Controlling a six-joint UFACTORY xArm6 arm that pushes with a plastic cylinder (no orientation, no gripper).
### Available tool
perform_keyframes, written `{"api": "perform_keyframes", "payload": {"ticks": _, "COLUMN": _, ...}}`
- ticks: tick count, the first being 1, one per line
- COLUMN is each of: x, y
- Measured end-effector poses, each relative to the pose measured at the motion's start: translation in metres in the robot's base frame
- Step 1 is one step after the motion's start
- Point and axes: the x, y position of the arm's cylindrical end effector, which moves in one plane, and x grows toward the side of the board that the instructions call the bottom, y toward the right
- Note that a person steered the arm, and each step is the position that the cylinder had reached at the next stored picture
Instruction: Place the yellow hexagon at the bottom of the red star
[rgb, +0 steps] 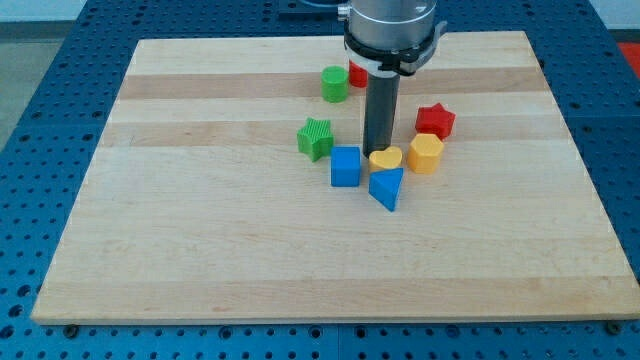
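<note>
The yellow hexagon (426, 153) sits right of the board's middle, just below and slightly left of the red star (435, 121), close to it. My tip (377, 152) stands to the hexagon's left, at the upper edge of a yellow heart (386, 158). The blue cube (346, 166) is left of the tip and the blue triangle (387, 187) is below it.
A green star (315, 138) lies left of the rod. A green cylinder (335, 84) and a red block (358, 74), partly hidden by the arm, lie near the view's top. The wooden board (200, 220) rests on a blue table.
</note>
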Motion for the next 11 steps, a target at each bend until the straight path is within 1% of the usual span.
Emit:
{"api": "perform_keyframes", "payload": {"ticks": 1, "x": -0.015, "y": 0.0}}
{"api": "perform_keyframes", "payload": {"ticks": 2, "x": -0.041, "y": 0.006}}
{"api": "perform_keyframes", "payload": {"ticks": 3, "x": -0.044, "y": 0.037}}
{"api": "perform_keyframes", "payload": {"ticks": 4, "x": -0.044, "y": 0.054}}
{"api": "perform_keyframes", "payload": {"ticks": 5, "x": -0.035, "y": 0.055}}
{"api": "perform_keyframes", "payload": {"ticks": 6, "x": -0.016, "y": 0.055}}
{"api": "perform_keyframes", "payload": {"ticks": 8, "x": -0.011, "y": 0.027}}
{"api": "perform_keyframes", "payload": {"ticks": 10, "x": 0.033, "y": 0.026}}
{"api": "perform_keyframes", "payload": {"ticks": 11, "x": 0.037, "y": 0.027}}
